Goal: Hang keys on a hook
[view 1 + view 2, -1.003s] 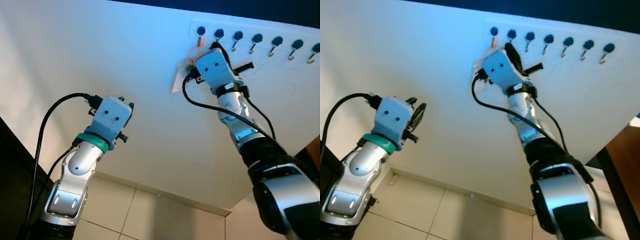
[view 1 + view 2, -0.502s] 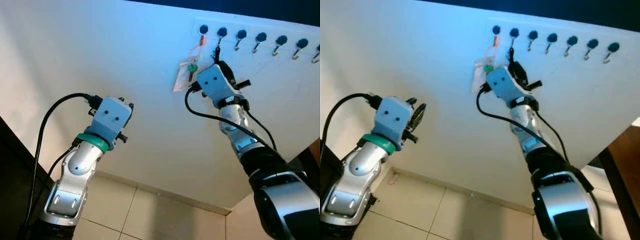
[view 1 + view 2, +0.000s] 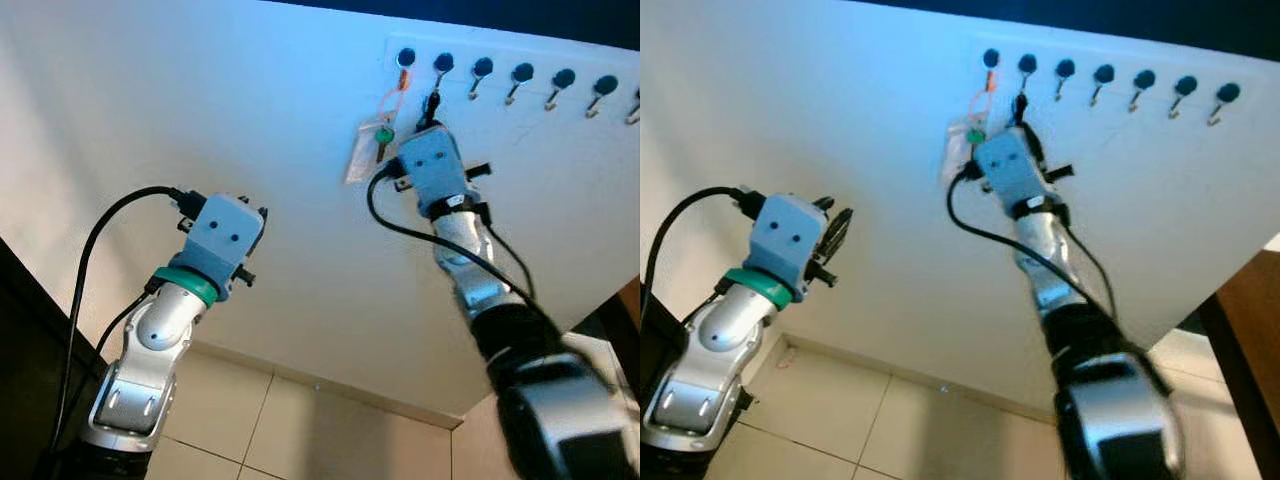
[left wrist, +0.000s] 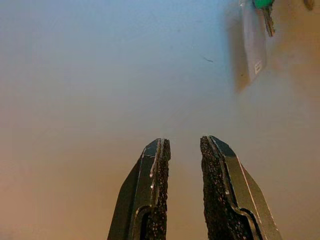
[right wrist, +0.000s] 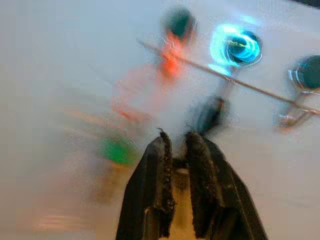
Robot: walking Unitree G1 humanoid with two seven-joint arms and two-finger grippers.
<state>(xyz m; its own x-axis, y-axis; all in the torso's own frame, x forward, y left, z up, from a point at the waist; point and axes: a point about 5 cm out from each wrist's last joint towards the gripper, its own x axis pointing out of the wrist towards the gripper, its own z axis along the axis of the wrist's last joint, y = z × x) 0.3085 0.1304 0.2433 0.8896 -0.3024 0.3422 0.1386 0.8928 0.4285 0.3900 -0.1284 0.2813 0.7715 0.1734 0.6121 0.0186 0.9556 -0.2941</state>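
Note:
The keys [image 3: 381,134], with a green key head, an orange loop and a white tag [image 3: 359,157], hang from the leftmost black hook [image 3: 404,59] on the white wall. My right gripper [image 3: 433,104] is raised just right of them, under the second hook [image 3: 442,66], holding nothing. In the blurred right wrist view its fingers [image 5: 161,150] stand almost together, with the green key head [image 5: 117,150] off to one side. My left gripper [image 3: 837,222] is held up lower on the left, far from the hooks. Its fingers [image 4: 159,155] stand slightly apart and empty.
A row of several black hooks [image 3: 522,75] runs rightward along the top of the wall. Beige floor tiles [image 3: 300,430] lie below. A dark edge [image 3: 25,330] stands at far left and brown furniture [image 3: 1250,330] at far right.
My right gripper let go of the black item on the second hook and dropped back from it. The keys stay hanging on the leftmost hook. The left arm has not moved.

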